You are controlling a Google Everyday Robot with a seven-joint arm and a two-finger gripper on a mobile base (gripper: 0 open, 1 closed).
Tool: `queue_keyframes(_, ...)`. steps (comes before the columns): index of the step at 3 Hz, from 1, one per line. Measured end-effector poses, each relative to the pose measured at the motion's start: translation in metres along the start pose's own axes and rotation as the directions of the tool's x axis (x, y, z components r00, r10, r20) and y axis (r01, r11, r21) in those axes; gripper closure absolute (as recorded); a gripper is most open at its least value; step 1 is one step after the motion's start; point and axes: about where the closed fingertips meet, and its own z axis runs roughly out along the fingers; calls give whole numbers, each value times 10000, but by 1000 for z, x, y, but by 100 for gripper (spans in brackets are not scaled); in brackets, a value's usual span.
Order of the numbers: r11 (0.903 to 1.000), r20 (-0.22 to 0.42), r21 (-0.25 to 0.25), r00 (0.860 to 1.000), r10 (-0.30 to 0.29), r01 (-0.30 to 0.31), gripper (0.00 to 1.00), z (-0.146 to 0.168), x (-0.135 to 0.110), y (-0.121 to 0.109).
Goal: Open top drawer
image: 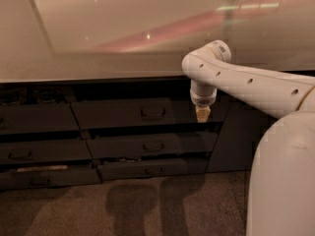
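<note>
Tool (203,114) points straight down, tan tip, hanging in front of the right end of the top drawer (113,114). Released or clenched: cannot tell. Whether it touches the drawer front: cannot tell. It holds nothing visible.

Top drawer is the wide dark front just under the tabletop (123,38) edge. Its loop handle (153,112) sits at centre, left of the tool and apart from it. Dark gap above the front; how far out it stands is unclear.

White arm (246,82) comes in from the right, elbow bent over the tabletop edge. Robot body (283,181) fills the lower right corner.

Below are the middle drawer (152,145) and bottom drawer (152,169), narrower, each with a handle. Left stack (34,122) of dark fronts is beside them. Brown carpet (74,215) with shadows below.
</note>
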Motion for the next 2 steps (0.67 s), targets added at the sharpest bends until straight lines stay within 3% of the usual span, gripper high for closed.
queue_keyframes(2, 10000, 0, -1, 10000, 0, 0, 89, 0, 0, 0)
